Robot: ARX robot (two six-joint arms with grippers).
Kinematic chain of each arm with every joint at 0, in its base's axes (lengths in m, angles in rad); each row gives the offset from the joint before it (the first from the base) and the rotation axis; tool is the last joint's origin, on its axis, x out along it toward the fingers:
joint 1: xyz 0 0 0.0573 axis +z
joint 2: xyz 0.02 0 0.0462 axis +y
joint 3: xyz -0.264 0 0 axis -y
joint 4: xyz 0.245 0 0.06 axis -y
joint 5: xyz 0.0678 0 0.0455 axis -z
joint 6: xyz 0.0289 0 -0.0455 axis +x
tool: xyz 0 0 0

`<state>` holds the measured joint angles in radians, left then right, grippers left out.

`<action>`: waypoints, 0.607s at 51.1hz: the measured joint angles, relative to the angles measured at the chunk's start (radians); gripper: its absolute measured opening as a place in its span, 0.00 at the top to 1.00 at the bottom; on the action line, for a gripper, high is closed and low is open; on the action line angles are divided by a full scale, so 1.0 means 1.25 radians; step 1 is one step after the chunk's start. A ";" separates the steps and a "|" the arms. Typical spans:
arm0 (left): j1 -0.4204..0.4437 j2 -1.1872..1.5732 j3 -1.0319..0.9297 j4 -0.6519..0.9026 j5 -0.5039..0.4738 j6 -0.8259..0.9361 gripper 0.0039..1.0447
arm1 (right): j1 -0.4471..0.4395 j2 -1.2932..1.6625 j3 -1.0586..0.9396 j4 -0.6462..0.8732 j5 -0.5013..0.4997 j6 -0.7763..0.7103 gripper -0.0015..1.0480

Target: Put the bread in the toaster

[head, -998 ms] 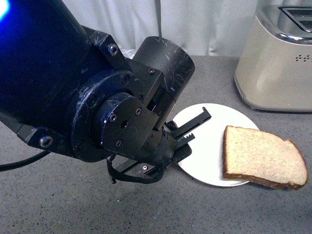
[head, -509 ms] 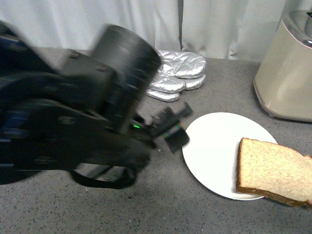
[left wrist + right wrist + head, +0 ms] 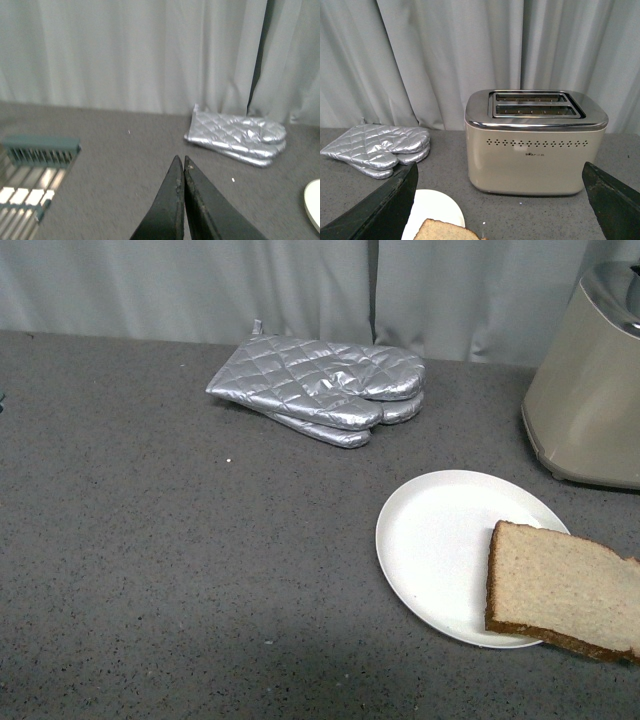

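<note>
Half on a plate (image 3: 430,530) before the toaster (image 3: 535,150), the bread (image 3: 560,585) lies nearer the right pincer (image 3: 500,170), gaping and empty, than the left pincer (image 3: 180,160), pinched together on nothing.

In the front view the toaster (image 3: 585,390) runs off the right edge with its slots out of sight, and the bread (image 3: 560,590) loses its far end there too. My left gripper (image 3: 182,161) shows only its pressed-together tips, the rest cut by the picture's edge. A slatted rack (image 3: 40,150) nearby is blurred and clipped, and the plate (image 3: 314,202) is a mere sliver. My right gripper (image 3: 500,170) shows just two dark wedges set wide apart. At that wrist the bread is only a strip of crust, and the toaster's small print is unreadable.
</note>
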<state>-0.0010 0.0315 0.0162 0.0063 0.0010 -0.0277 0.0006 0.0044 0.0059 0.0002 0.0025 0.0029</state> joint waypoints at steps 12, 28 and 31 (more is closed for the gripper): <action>0.000 -0.021 0.000 -0.003 -0.002 0.011 0.97 | 0.000 0.000 0.000 0.000 -0.003 0.000 0.09; 0.000 -0.022 0.000 -0.004 -0.001 0.016 0.51 | -0.015 0.177 0.092 -0.176 -0.121 0.155 0.09; 0.000 -0.022 0.000 -0.004 -0.001 0.016 0.42 | -0.014 0.307 0.104 -0.132 -0.099 0.241 0.09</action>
<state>-0.0010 0.0036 0.0162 0.0013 -0.0002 -0.0078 -0.0170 0.3878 0.1356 -0.1642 -0.1207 0.3046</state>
